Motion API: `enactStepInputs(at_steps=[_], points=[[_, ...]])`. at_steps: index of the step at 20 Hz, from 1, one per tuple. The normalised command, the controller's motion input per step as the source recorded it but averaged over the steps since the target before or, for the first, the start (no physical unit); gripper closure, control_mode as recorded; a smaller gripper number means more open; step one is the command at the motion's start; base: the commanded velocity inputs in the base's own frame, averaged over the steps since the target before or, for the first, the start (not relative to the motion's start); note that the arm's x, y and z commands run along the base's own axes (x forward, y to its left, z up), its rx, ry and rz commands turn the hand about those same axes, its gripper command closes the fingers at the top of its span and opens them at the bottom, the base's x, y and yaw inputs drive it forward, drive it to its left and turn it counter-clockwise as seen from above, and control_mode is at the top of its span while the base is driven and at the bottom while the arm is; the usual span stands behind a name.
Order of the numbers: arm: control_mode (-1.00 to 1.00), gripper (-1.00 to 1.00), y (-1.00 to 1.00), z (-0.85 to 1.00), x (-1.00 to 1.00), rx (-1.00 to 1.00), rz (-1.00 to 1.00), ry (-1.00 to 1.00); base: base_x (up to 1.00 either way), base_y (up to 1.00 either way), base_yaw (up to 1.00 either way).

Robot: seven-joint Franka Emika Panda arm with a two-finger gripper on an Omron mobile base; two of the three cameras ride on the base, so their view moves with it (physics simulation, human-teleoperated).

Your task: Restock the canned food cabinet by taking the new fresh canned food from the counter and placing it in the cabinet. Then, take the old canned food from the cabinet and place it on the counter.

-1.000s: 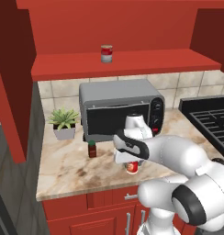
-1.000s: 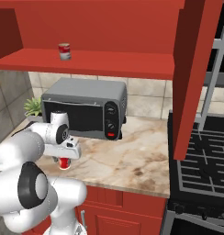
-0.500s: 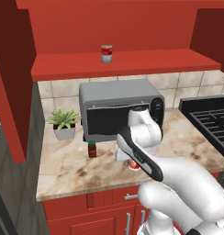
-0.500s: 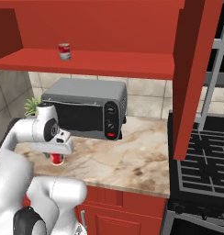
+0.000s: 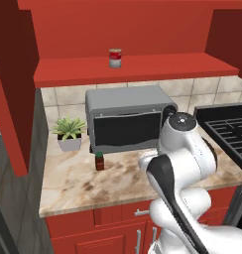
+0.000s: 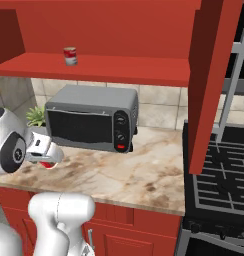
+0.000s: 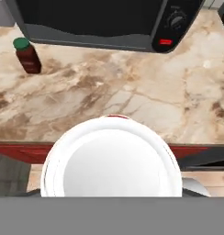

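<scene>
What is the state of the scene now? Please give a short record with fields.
tool: shut on the new can, lifted over the counter front
new can: white top close under the hand camera
old can: upright on the cabinet shelf
counter: holds the toaster oven, a small bottle, a potted plant

A grey-banded old can (image 5: 115,57) stands upright on the red cabinet (image 5: 143,67) shelf. The red-orange new can (image 6: 47,165), white top facing the hand camera, hangs above the marbled counter (image 6: 144,170), near its front edge.
</scene>
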Motion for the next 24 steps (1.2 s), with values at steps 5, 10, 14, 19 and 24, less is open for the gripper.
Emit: enactStepInputs(at_steps=[5,10,14,19,24], points=[[-1.00,1.00,-0.52,1.00,-0.57,-0.02,0.01,-0.52,0.00,0.00,0.00],[-1.00,1.00,-0.67,1.00,-0.24,0.00,0.08,-0.47,0.00,0.00,0.00],[-1.00,1.00,-0.75,1.00,0.00,0.02,0.17,-0.40,0.00,0.00,0.00],[-1.00,1.00,-0.58,1.00,0.16,0.08,0.19,-0.24,0.00,0.00,0.00],[-1.00,1.00,-0.27,1.00,0.78,0.09,0.09,0.05,0.00,0.00,0.00]])
